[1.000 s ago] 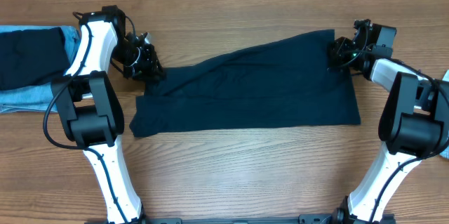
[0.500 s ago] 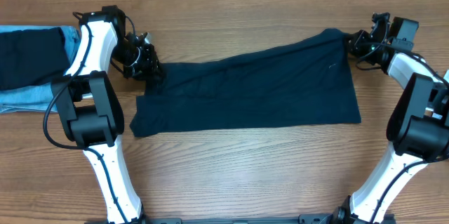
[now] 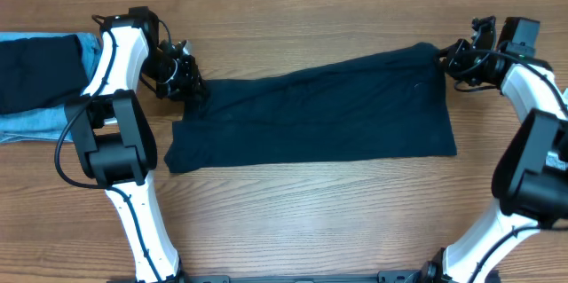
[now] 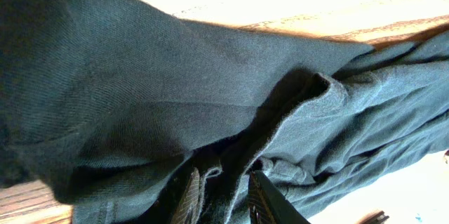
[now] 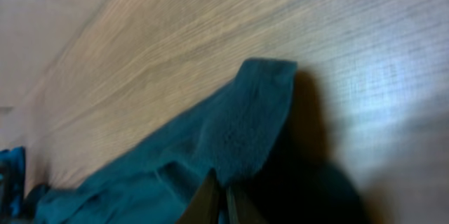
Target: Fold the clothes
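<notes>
A dark navy garment (image 3: 311, 119) lies spread across the middle of the wooden table. My left gripper (image 3: 189, 90) is part open at its far left corner, with bunched cloth (image 4: 224, 182) between the fingers (image 4: 223, 199). My right gripper (image 3: 448, 55) is shut on the far right corner and holds it stretched to the right; in the right wrist view the cloth (image 5: 238, 140) runs into the closed fingertips (image 5: 219, 203).
A stack of folded clothes, dark cloth (image 3: 31, 70) on light blue denim (image 3: 35, 121), sits at the far left edge. Bare wood (image 3: 311, 212) lies in front of the garment.
My right gripper has pulled the garment's far right corner further right, stretching the top edge out. The left gripper has stayed put.
</notes>
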You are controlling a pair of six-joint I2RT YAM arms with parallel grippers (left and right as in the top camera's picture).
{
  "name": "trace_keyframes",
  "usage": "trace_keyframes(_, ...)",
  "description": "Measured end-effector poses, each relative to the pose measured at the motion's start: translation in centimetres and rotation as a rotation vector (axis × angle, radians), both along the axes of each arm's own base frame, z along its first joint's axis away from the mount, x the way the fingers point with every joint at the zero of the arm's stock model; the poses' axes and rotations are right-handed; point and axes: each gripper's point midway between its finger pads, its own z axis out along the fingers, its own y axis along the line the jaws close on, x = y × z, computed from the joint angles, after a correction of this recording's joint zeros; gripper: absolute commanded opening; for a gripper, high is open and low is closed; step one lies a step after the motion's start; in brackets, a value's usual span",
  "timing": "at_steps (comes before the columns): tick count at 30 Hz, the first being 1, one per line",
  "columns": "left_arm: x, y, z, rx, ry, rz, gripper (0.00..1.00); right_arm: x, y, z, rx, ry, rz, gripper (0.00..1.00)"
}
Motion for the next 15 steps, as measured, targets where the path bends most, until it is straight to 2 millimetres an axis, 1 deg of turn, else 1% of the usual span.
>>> trace_keyframes(3,0.0,0.0,0.0,0.0,-0.002,0.0,0.28,-1.8,-0.3,0.7,-0.028,0.074,-0.029,0.04)
trace_keyframes(5,0.0,0.0,0.0,0.0,-0.002,0.0,0.28,-2.9,-0.6,0.5,-0.053,0.129,-0.049,0.04)
trace_keyframes(7,0.0,0.0,0.0,0.0,-0.002,0.0,0.28,-4.2,-0.9,-0.2,-0.076,0.196,-0.068,0.16)
trace_keyframes(9,0.0,0.0,0.0,0.0,-0.002,0.0,0.27,-5.2,-1.3,-0.9,-0.105,0.252,-0.08,0.22)
trace_keyframes(10,0.0,0.0,0.0,0.0,-0.002,0.0,0.28,-5.4,-1.4,-1.1,-0.112,0.262,-0.086,0.22)
trace_keyframes(13,0.0,0.0,0.0,0.0,-0.002,0.0,0.28,-5.6,-1.9,-1.3,-0.136,0.275,-0.098,0.18)
trace_keyframes(15,0.0,0.0,0.0,0.0,-0.002,0.0,0.28,-6.0,-1.9,-1.5,-0.14,0.295,-0.099,0.18)
